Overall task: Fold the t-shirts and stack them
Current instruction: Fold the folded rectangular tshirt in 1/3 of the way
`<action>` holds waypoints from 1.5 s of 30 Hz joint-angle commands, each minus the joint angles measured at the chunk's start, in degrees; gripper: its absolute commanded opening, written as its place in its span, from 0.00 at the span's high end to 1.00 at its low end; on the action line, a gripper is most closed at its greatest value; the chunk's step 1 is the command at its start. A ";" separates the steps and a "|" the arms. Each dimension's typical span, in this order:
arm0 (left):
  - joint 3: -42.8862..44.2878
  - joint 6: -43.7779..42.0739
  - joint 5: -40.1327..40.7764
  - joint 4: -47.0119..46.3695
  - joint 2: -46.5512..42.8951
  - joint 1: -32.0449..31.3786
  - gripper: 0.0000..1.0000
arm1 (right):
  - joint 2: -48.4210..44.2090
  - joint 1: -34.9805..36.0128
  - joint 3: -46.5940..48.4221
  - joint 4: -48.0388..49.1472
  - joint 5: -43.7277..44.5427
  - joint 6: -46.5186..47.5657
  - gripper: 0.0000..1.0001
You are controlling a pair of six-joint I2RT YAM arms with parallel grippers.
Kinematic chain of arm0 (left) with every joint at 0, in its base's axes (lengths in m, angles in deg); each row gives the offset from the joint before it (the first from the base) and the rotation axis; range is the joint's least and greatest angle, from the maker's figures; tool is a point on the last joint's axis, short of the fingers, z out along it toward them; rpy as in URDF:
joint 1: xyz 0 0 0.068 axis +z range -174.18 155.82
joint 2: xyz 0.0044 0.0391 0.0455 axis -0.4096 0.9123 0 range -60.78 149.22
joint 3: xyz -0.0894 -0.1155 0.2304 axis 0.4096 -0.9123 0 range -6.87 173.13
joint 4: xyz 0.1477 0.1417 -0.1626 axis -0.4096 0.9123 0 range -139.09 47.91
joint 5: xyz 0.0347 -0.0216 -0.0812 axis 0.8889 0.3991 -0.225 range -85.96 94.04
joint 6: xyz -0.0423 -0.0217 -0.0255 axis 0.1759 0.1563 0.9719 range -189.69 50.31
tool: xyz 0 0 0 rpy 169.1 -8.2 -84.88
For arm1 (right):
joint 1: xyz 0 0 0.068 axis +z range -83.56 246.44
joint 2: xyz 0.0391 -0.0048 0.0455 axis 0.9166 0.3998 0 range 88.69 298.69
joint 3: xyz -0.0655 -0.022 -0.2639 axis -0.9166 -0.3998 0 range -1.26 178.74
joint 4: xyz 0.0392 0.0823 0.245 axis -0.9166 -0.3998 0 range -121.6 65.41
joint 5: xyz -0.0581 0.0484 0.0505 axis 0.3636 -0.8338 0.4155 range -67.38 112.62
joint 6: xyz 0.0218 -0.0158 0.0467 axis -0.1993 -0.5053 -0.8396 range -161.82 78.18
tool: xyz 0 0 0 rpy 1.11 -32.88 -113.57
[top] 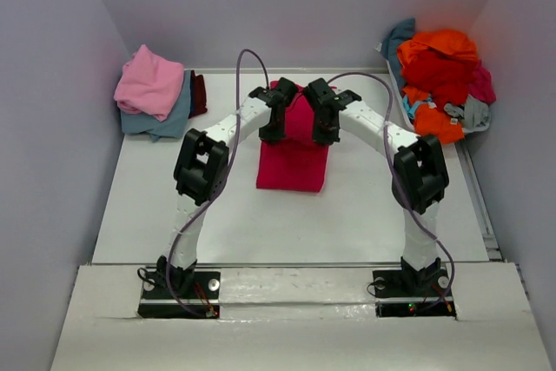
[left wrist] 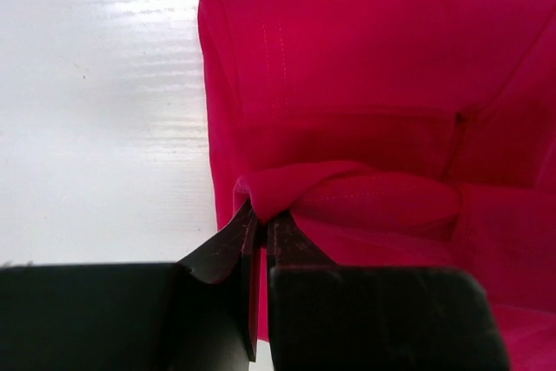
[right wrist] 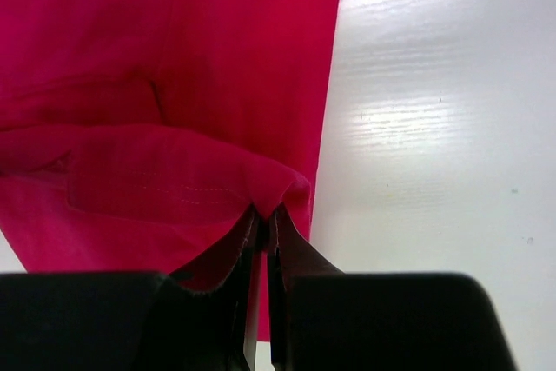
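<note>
One magenta-red t-shirt (top: 293,162) is lying in the middle of the white table (top: 373,206), folded into a narrow oblong running from the arms toward the far wall. Two grippers are working on it, one at each side of its far part.

The left gripper (top: 276,128) is pinching a bunched fold on the shirt's left edge. In the left wrist view its fingers (left wrist: 280,241) are pressing almost together, with only a thin layer of cloth between them. The right gripper (top: 326,128) is doing the same on the right edge. In the right wrist view its fingers (right wrist: 287,245) are nearly closed on a doubled hem. Bare table is showing just outside each pinched edge.

Three more tees are sitting in a stack at the far left corner. A pink one (top: 149,82) is lying on top, a dusty blue one (top: 169,119) is lying under it, and a maroon one (top: 199,95) is peeking out at the stack's right side.

At the far right corner a loose heap is resting against the wall. At least five colours are showing in it: orange (top: 443,45), red (top: 434,71), teal (top: 398,41), grey (top: 473,113) and a pinkish-magenta piece (top: 482,84). How many shirts are making up that heap cannot be told.
</note>
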 commanded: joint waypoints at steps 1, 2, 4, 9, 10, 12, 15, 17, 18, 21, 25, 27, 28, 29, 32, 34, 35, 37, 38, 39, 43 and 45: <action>4.82 -1.42 1.36 2.74 0.44 0.85 0.94 | 1.89 -1.03 4.51 -0.13 -0.04 1.80 0.92; 6.48 -1.33 1.54 3.09 0.79 0.85 0.94 | 2.42 -1.03 5.82 -0.30 -0.13 1.97 0.92; 8.94 -1.60 1.54 3.97 2.02 1.37 0.94 | 3.99 -1.03 7.40 -0.83 -0.21 2.33 0.92; 13.09 -1.60 2.59 5.81 5.09 1.90 0.94 | 6.46 -2.17 11.18 -1.45 -0.65 3.12 0.92; 13.44 -1.51 2.59 5.81 5.27 1.90 0.94 | 6.81 -2.17 11.54 -1.45 -0.74 3.20 0.92; 13.88 -1.16 2.51 5.90 5.97 2.52 0.94 | 7.78 -2.17 12.51 -1.27 -0.92 3.64 0.92; 13.97 -1.07 2.77 5.64 6.50 3.04 0.94 | 9.63 -2.79 14.09 -1.80 -1.27 4.08 0.92; 14.15 -1.16 2.77 5.38 7.29 3.04 0.94 | 10.33 -2.79 14.36 -1.63 -1.53 4.35 0.92; 14.23 -1.24 2.77 5.46 7.56 3.04 0.94 | 10.59 -2.79 14.44 -1.54 -1.62 4.44 0.92; 14.24 -0.81 3.47 5.90 8.61 3.57 0.83 | 11.73 -3.32 14.53 -1.27 -1.97 4.70 0.90; 12.92 -0.46 4.79 4.67 7.91 3.57 0.40 | 11.39 -3.32 14.10 -0.84 -2.32 4.53 0.65; 12.65 -0.54 5.41 4.14 7.47 3.57 0.27 | 10.42 -3.32 13.21 -0.05 -1.97 4.61 0.52; 12.65 -0.46 5.84 3.80 7.12 3.57 0.25 | 9.99 -3.32 12.69 0.31 -1.80 4.79 0.46; 12.57 -0.45 6.28 3.53 6.68 3.57 0.22 | 9.55 -3.32 13.21 0.22 -1.45 5.05 0.39; 12.57 0.16 7.43 3.53 5.81 3.57 0.21 | 9.72 -3.32 15.40 -1.44 -0.74 5.31 0.33; 12.13 0.42 7.43 3.79 5.01 3.57 0.21 | 9.11 -3.32 15.93 -2.15 -0.74 5.23 0.31; 11.86 0.60 7.34 4.05 3.97 3.57 0.21 | 8.84 -3.32 16.11 -2.41 -0.83 5.23 0.31; 10.29 0.78 7.08 4.14 2.73 3.57 0.21 | 8.40 -3.32 16.73 -3.90 -0.92 4.88 0.31; 9.50 0.86 7.08 4.32 1.24 3.57 0.21 | 8.22 -3.32 16.82 -4.52 -1.18 4.53 0.31; 8.71 0.86 7.16 4.23 0.45 3.57 0.21 | 7.87 -3.32 16.99 -5.05 -1.62 4.26 0.31; 4.31 0.86 6.90 3.00 -4.03 3.57 0.21 | 5.59 -3.32 14.45 -4.62 -2.41 3.64 0.32; 3.16 0.95 6.81 3.52 -5.79 3.57 0.21 | 5.15 -3.32 13.30 -4.35 -3.02 3.12 0.33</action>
